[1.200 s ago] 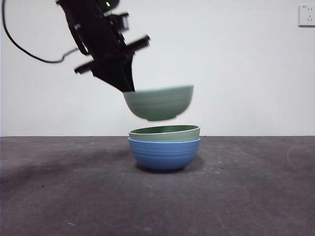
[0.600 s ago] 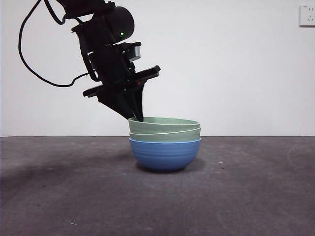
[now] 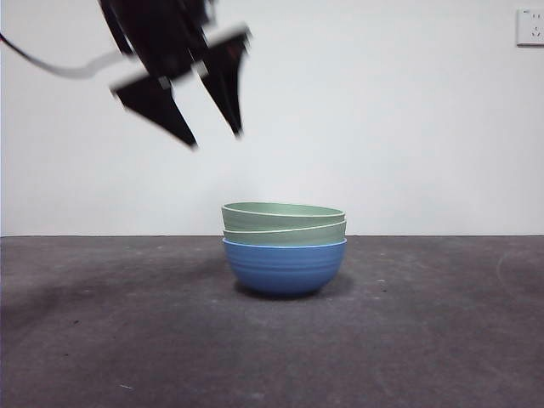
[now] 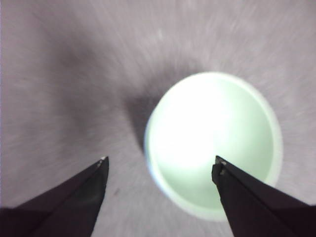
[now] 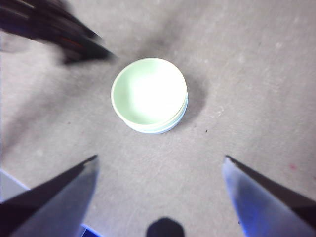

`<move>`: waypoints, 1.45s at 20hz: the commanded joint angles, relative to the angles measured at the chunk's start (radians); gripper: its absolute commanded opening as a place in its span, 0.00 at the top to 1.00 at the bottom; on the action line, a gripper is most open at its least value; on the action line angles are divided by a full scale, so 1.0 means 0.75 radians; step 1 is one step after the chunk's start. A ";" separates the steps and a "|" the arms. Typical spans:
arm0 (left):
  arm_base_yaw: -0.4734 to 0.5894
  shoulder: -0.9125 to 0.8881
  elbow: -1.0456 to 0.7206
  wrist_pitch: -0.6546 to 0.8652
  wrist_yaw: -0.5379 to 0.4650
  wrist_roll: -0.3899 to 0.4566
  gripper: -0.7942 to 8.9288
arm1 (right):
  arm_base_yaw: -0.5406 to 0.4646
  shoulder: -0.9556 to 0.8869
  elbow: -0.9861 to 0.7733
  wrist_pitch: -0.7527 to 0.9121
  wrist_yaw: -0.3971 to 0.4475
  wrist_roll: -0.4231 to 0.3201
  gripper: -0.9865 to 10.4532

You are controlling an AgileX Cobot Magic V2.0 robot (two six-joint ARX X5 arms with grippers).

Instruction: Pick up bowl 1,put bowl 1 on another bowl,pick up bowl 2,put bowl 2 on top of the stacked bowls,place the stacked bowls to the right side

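1. The stacked bowls stood upright on the dark grey desk, near its middle in the front view.
2. The blue bowl formed the base, glossy and faintly ribbed, its foot touching the desk.
3. Two pale green bowls were nested in it: only the rim band of the lower green bowl showed just above the blue rim, and the top green bowl sat in that one with its rim slightly higher on the left than on the right.
4. The left gripper hung in the air above and to the left of the stack, well apart from it and blurred in the front view.
5. Its two black fingers were spread wide and held nothing; in the left wrist view the left gripper showed the pale inside of the top bowl partly in the gap between the fingertips, with bare desk beside it.
6. The right gripper was high above the desk, its fingers wide apart and empty.
7. From the right wrist view the stack looked small and whole on the desk, with the left arm as a dark blur beside it.
8. A white wall socket sat on the far wall at the upper right.
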 commanded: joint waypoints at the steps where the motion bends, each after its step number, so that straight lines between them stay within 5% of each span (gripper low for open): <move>1: 0.003 -0.143 0.000 -0.101 -0.004 0.064 0.55 | 0.001 0.118 -0.002 0.075 -0.006 0.025 0.52; 8: -0.001 -0.568 0.000 -0.322 -0.002 0.103 0.55 | -0.029 0.566 -0.002 0.296 -0.013 0.080 0.52; 10: -0.001 -0.666 0.000 -0.372 -0.002 0.103 0.55 | -0.058 0.699 -0.002 0.374 -0.105 0.119 0.52; 20: -0.001 -0.802 0.000 -0.544 -0.001 0.102 0.55 | -0.105 1.072 -0.002 0.563 -0.217 0.212 0.54; 24: -0.001 -0.802 0.000 -0.542 -0.001 0.101 0.55 | -0.105 1.095 -0.002 0.580 -0.219 0.207 0.78; 29: -0.001 -0.802 0.000 -0.541 -0.001 0.101 0.55 | -0.106 1.095 -0.002 0.579 -0.251 0.207 0.86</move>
